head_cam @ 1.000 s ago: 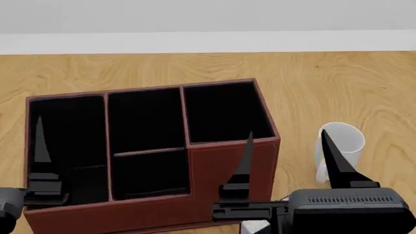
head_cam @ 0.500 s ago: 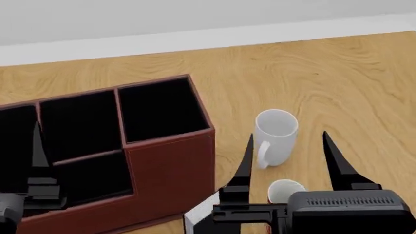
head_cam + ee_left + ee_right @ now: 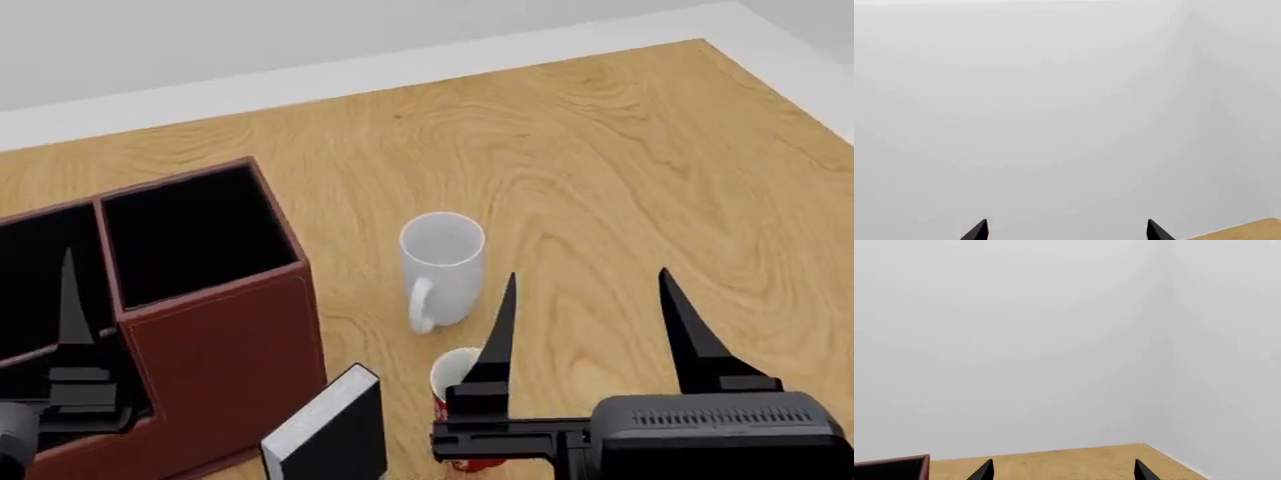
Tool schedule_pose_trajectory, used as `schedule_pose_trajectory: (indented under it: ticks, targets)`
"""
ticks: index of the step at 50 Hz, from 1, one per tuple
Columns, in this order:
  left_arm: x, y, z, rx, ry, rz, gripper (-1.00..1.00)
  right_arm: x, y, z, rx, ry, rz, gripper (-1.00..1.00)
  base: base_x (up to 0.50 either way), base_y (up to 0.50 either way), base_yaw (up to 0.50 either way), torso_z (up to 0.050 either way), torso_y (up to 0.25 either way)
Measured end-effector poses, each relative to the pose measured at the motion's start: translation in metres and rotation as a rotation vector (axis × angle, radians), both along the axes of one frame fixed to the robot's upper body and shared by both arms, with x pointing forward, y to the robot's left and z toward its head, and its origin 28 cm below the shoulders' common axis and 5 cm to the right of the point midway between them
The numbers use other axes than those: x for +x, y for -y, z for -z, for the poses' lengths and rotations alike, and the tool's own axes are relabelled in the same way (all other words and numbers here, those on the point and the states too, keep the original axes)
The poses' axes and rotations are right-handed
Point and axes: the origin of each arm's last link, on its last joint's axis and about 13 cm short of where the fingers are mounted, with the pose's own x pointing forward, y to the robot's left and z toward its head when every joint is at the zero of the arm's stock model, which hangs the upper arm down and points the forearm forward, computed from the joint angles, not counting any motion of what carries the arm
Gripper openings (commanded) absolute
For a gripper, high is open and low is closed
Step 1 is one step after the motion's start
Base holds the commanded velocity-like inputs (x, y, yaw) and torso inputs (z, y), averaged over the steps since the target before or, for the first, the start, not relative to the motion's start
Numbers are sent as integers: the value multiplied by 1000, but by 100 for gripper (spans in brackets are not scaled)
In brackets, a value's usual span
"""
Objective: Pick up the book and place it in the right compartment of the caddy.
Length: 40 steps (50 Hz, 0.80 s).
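Observation:
The black book (image 3: 331,432) with white page edges stands upright on the table, just right of the caddy (image 3: 227,350). The caddy's right compartment (image 3: 194,232) is its tall black-lined pocket. My right gripper (image 3: 586,273) is open and empty, low at the front, to the right of the book and apart from it. Over the caddy's left part only one finger (image 3: 67,310) of my left gripper shows. In the left wrist view the left gripper (image 3: 1066,226) is open against a blank wall. The right wrist view has the right gripper (image 3: 1063,466) open, with a caddy corner (image 3: 891,467) showing.
A white mug (image 3: 441,265) stands right of the caddy. A smaller red mug (image 3: 457,372) sits nearer me, partly behind my right gripper's left finger. The wooden table (image 3: 601,170) reaches to a white wall, and its right corner shows at the far right.
The head view has swung to the right: the caddy has slid towards the left edge, and the book and the red mug have come more fully into sight. Both grippers keep their place in the view.

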Motion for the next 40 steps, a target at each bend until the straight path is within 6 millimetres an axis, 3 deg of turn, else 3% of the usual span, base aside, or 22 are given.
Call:
schedule_pose_trajectory:
  ticks: [16, 23, 40]
  targets:
    - [-1, -1, -1, -4, 1, 0, 100, -2, -1, -2, 3, 13, -11, 100, 0, 0, -500, 0, 0]
    - [-1, -1, -2, -6, 2, 0, 100, -2, -1, -3, 2, 18, -9, 100, -26, -58, 1, 0, 0]
    - [-2, -2, -2, -4, 4, -3, 100, -4, -2, -4, -46, 26, 4, 100, 523, 226, 0, 0, 0]
